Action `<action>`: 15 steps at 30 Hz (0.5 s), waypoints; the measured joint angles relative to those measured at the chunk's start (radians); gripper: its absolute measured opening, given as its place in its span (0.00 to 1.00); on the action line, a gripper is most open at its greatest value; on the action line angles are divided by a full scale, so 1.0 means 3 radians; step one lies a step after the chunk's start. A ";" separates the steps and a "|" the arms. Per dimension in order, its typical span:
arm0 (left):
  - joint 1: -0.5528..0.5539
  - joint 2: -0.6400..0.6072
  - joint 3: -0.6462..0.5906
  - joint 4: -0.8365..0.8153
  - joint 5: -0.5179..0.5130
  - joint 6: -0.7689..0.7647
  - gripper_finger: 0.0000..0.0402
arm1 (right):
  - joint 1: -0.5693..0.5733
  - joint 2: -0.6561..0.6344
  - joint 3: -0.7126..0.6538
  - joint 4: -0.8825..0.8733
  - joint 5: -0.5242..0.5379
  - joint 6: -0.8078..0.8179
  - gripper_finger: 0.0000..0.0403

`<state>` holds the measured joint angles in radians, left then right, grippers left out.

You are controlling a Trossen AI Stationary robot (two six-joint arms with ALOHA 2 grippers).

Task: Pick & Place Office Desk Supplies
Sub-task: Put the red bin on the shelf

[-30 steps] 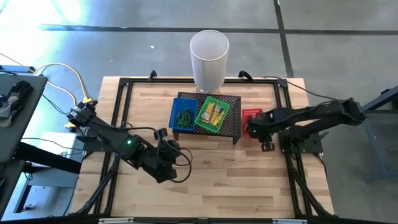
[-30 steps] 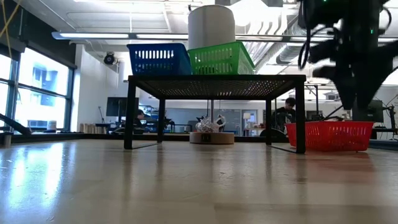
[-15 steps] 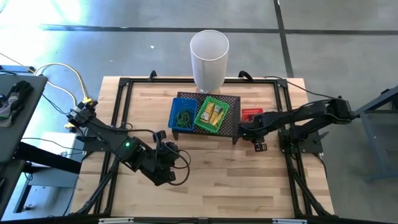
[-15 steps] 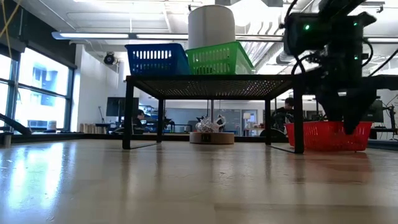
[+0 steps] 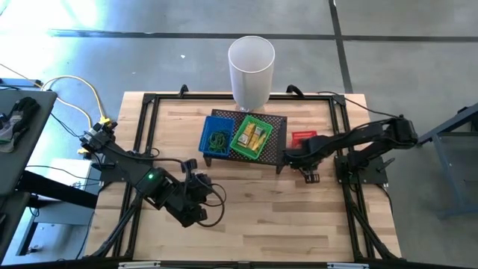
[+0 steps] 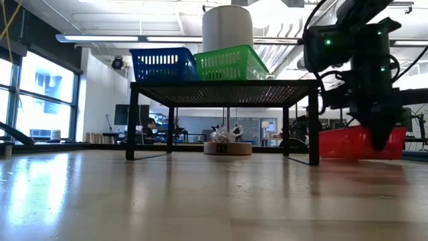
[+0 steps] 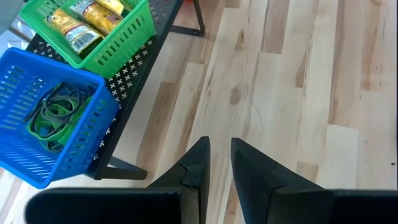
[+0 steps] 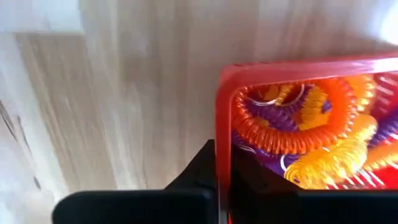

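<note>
Right gripper [image 8: 222,163] clamps red basket's [image 8: 298,68] rim (left gripper [image 7: 217,163] narrow, empty).

Ahead of the left gripper [image 7: 216,163] lies bare table [image 7: 298,93]; the mesh stand [image 7: 140,59] blocks one side. The right gripper [image 8: 222,163] pinches the red basket's [image 8: 224,118] wall.

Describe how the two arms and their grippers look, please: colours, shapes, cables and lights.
Both arms are black and jointed, with loose black cables looping beside the wrists. The left arm shows a small green light; the right arm shows green lights in the low view. The left gripper has two flat, dark, tapering fingers. The right gripper has the same dark fingers.
</note>
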<state>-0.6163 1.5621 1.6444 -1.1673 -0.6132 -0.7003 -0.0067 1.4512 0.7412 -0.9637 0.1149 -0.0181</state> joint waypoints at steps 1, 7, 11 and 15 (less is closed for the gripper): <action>-0.0004 -0.0002 0.0000 -0.0011 0.0001 0.0004 0.15 | 0.0000 -0.0016 0.0011 -0.0083 0.0021 0.0067 0.01; -0.0014 -0.0006 0.0000 -0.0053 0.0014 0.0159 0.15 | 0.0116 -0.0127 0.0194 -0.0833 0.0063 0.0530 0.01; -0.0062 -0.0014 0.0000 -0.0092 0.0119 0.0263 0.15 | 0.0304 -0.0175 0.0488 -0.1296 0.0063 0.0745 0.01; -0.0116 -0.0035 0.0000 -0.0148 0.0309 0.0268 0.15 | 0.0492 -0.0188 0.0935 -0.1803 0.0065 0.1025 0.01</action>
<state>-0.6510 1.5516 1.6444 -1.2117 -0.5205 -0.6199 0.1410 1.3949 1.0217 -1.5045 0.1345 0.2893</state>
